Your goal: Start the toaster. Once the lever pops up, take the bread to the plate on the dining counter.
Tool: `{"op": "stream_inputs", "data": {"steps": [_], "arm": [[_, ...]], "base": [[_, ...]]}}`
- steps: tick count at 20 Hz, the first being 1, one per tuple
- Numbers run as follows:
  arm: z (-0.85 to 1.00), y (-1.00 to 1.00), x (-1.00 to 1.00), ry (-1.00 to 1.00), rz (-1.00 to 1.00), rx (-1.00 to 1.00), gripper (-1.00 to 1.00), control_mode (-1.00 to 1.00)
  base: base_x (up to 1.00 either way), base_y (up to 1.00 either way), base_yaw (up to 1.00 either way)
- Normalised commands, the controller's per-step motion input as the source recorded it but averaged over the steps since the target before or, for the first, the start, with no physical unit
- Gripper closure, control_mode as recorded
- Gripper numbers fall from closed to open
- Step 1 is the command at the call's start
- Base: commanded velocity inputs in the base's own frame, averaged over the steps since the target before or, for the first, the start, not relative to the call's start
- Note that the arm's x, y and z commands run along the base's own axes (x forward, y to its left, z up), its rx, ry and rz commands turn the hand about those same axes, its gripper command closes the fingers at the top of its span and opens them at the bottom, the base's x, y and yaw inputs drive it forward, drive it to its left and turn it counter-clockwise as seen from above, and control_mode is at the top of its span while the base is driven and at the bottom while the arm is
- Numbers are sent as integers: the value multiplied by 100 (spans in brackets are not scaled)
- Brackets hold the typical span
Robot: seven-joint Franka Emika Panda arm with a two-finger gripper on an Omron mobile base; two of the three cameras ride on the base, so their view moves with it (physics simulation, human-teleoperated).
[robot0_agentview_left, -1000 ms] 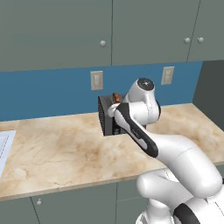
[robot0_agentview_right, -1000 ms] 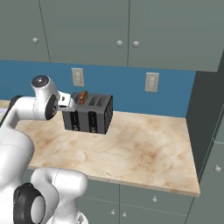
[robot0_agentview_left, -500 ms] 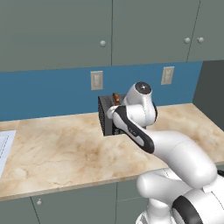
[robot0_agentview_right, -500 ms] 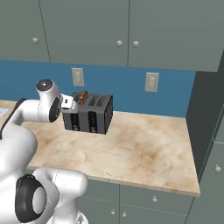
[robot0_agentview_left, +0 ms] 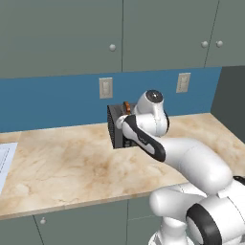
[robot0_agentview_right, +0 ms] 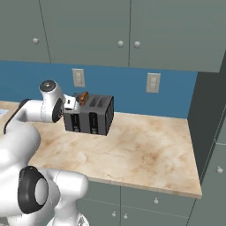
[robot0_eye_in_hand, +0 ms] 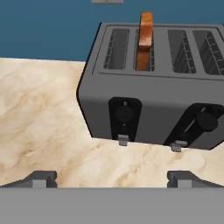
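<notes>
From the left base view, the toaster (robot0_agentview_left: 115,128) stands on the counter (robot0_agentview_left: 67,162) by the blue wall, half hidden behind the arm. From the right, the bread (robot0_agentview_right: 83,98) stands up out of its top. In the hand view, the gripper (robot0_eye_in_hand: 112,178) faces the toaster's front, jaws wide apart and empty.

In the hand view the toaster (robot0_eye_in_hand: 148,83), just ahead of the end effector (robot0_eye_in_hand: 111,177), is cut off at the right edge. The bread's (robot0_eye_in_hand: 144,41) lower part sits hidden inside a slot. In the left base view the arm covers most of the toaster's front.
</notes>
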Motion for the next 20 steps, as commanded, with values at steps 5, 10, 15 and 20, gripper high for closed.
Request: {"op": "stream_inputs", "data": {"steps": [5,10,15,20], "arm": [[0,0,16,0,0,0,-100,-100],[-1,3,18,0,0,0,-100,-100],[0,9,14,0,0,0,-100,-100],[-3,11,6,0,0,0,-100,-100]], "base": [[0,0,0],[0,0,0],[0,0,0],[0,0,0]]}}
